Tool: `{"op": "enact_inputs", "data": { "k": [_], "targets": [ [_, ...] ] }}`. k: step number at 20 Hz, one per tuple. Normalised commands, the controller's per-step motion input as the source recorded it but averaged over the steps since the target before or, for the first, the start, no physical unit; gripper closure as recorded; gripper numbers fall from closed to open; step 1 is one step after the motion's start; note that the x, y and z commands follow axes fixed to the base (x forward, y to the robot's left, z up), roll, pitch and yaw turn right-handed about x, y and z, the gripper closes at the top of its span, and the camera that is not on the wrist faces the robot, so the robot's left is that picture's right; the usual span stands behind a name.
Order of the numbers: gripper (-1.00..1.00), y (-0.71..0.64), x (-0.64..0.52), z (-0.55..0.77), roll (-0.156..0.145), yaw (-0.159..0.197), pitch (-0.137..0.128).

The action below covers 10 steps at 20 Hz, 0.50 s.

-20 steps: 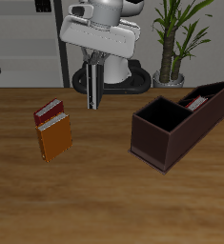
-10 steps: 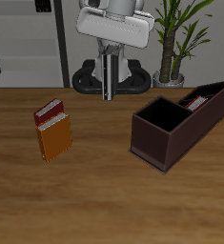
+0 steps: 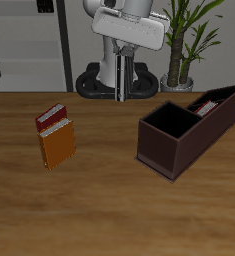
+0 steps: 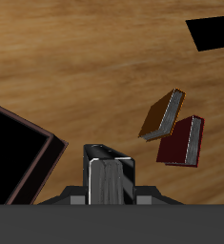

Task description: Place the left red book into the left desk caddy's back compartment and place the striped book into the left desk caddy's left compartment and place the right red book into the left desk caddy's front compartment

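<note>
Striped book nearer caddy, seemingly gripper-held.

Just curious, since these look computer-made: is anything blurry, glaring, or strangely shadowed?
Exterior view: even, soft light, no glare; the left desk caddy casts only a faint shadow. Wrist view: the striped book in the claw looks soft up close, and the caddy's inside renders pure black.

Tool hangs high over back of worktop, striped book clamped upright between its fingers. Bare worktop between left desk caddy and orange-brown book. Caddy's large square section open, unobstructed. Plant stands behind caddy.
</note>
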Motion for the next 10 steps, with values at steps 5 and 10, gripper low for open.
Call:
{"op": "enact_inputs", "data": {
  "k": [5,10],
  "targets": [
    [1.0,0.17,-0.18,-0.13,-0.026,-0.072,0.011],
    [1.0,0.26,-0.4,-0.1,-0.011,-0.022,-0.017]
  ]
}}
